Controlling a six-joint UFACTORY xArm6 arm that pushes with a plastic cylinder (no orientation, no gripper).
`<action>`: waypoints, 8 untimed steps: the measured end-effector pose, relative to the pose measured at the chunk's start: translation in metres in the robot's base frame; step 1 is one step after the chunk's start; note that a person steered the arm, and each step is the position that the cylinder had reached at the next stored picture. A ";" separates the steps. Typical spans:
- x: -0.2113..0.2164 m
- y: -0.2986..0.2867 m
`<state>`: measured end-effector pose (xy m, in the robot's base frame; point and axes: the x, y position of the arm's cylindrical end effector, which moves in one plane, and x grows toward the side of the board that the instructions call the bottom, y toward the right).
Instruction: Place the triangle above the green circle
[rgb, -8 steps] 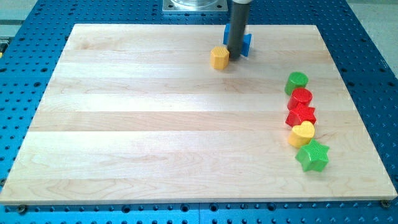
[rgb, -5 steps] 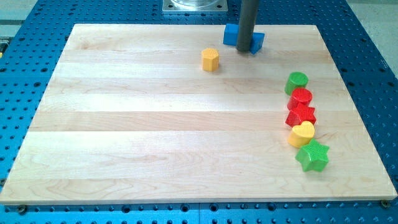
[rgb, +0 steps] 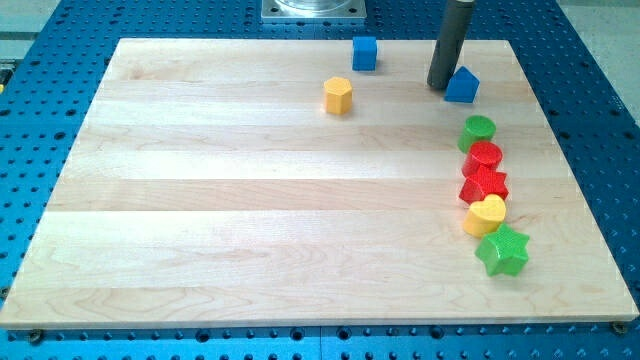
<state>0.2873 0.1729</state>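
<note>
The blue triangle (rgb: 462, 86) lies near the top right of the wooden board. My tip (rgb: 439, 86) touches its left side. The green circle (rgb: 478, 130) sits just below and slightly right of the triangle, at the top of a column of blocks. The triangle and the green circle are a small gap apart.
Below the green circle lie a red circle (rgb: 485, 156), a red star (rgb: 484, 185), a yellow heart (rgb: 487, 214) and a green star (rgb: 502, 250). A blue cube (rgb: 365, 52) sits near the top edge. A yellow hexagon (rgb: 338, 95) lies left of the triangle.
My tip moved right along the top of the board, pushing the blue triangle right and away from the blue cube. The yellow hexagon shifted left earlier and now rests still.
</note>
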 end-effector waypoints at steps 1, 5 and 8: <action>-0.015 0.016; 0.050 0.042; 0.113 -0.157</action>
